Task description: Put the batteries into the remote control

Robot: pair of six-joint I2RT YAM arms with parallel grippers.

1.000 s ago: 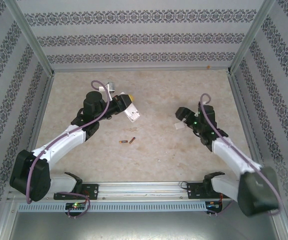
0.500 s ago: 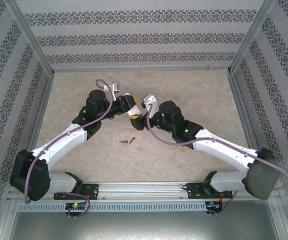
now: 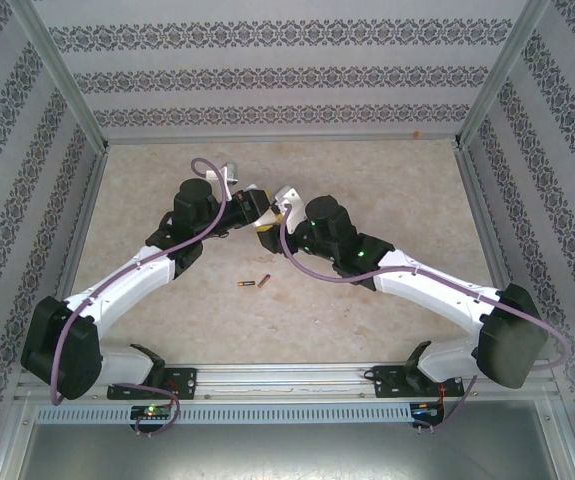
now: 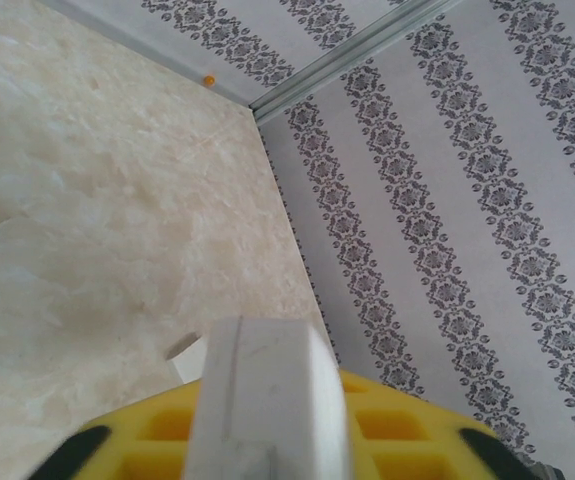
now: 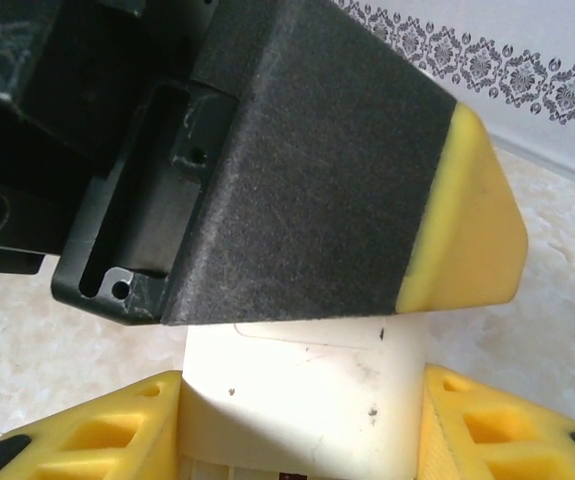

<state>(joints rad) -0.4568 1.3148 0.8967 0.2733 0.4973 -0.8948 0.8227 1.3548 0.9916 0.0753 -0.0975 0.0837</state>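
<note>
Two arms (image 3: 132, 275), one white remote (image 5: 307, 385), two batteries (image 3: 254, 284) (lying close together at an angle), one orange speck (image 3: 417, 133).

White arms (image 3: 127, 280), black joints (image 3: 192, 205), purple cables (image 3: 62, 352).

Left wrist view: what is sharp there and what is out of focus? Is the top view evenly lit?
Left wrist view: the close remote is soft, the patterned wall sharp. Top view: even light, faint shadows on the table.
</note>
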